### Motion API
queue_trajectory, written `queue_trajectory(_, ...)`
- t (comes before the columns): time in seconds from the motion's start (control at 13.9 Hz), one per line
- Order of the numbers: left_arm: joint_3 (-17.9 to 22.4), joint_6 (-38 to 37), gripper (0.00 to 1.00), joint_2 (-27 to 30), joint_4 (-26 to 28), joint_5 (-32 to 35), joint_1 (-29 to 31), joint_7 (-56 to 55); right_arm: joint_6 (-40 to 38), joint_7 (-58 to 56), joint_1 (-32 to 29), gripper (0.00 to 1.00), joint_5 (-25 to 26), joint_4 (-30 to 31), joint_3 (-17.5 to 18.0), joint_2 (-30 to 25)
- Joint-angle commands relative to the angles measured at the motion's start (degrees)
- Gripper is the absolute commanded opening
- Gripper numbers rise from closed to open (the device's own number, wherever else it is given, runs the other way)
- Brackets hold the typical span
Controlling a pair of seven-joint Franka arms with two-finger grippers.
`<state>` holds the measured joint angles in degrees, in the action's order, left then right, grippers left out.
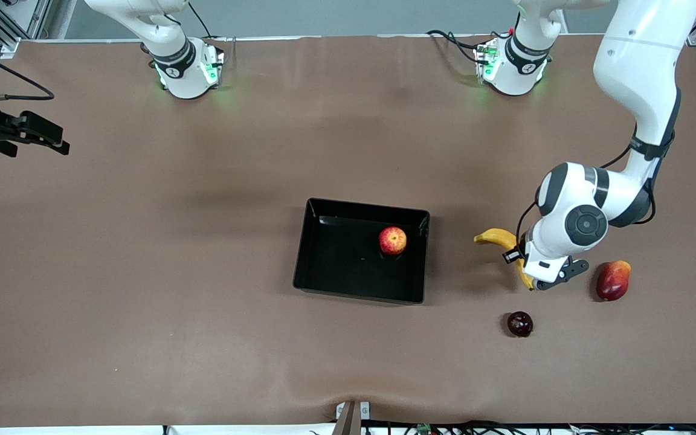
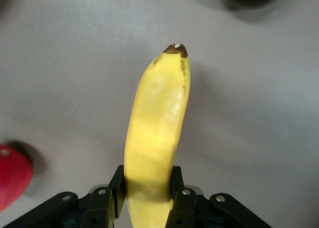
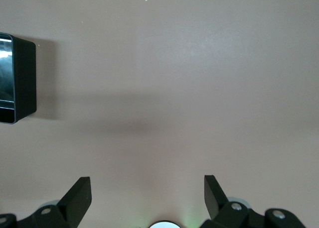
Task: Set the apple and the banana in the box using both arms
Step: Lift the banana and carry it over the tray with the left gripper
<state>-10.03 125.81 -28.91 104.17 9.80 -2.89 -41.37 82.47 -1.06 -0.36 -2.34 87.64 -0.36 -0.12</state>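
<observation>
The apple (image 1: pixel 393 240), red with yellow streaks, lies inside the black box (image 1: pixel 324 287) near the wall toward the left arm's end. The yellow banana (image 1: pixel 496 237) is beside the box, toward the left arm's end. My left gripper (image 1: pixel 526 273) is shut on the banana's middle, and both ends show past the arm. In the left wrist view the banana (image 2: pixel 157 123) runs out from between the fingers (image 2: pixel 115 188) of my left gripper (image 2: pixel 148 188), brown tip away. My right gripper (image 1: pixel 52 142) waits open at the right arm's end, and the right wrist view shows nothing between the jaws of my right gripper (image 3: pixel 148 188).
An elongated red-orange fruit (image 1: pixel 612 280) lies beside my left gripper. A dark red round fruit (image 1: pixel 519 324) sits nearer the front camera than the banana. The right wrist view catches one side of the box (image 3: pixel 22 81). Brown tabletop surrounds everything.
</observation>
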Motion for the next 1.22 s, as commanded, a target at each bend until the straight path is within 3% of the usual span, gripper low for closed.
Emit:
queue_trajectory(0.0, 0.02, -6.78, 0.00, 2.19, -5.18, 1.36, -4.04, -3.54, -0.64, -0.44, -0.52, 1.00, -0.91, -0.90, 0.27, 0.21)
queue_trajectory(0.29, -0.07, -12.95, 0.00, 1.67, -14.76, 0.48, -8.61, -3.55, -0.64, -0.44, -0.52, 1.00, -0.91, -0.90, 0.27, 0.21)
queue_trajectory(0.72, -0.07, -12.96, 0.00, -3.68, -24.60, 0.57, -18.28, -4.59, -0.64, -0.44, -0.52, 1.00, -0.91, -0.90, 0.27, 0.30)
queue_trajectory(1.15, 0.10, -12.17, 0.00, -9.14, -29.98, 0.48, -25.05, -11.09, -0.64, -0.44, -0.52, 1.00, -0.91, -0.90, 0.27, 0.30)
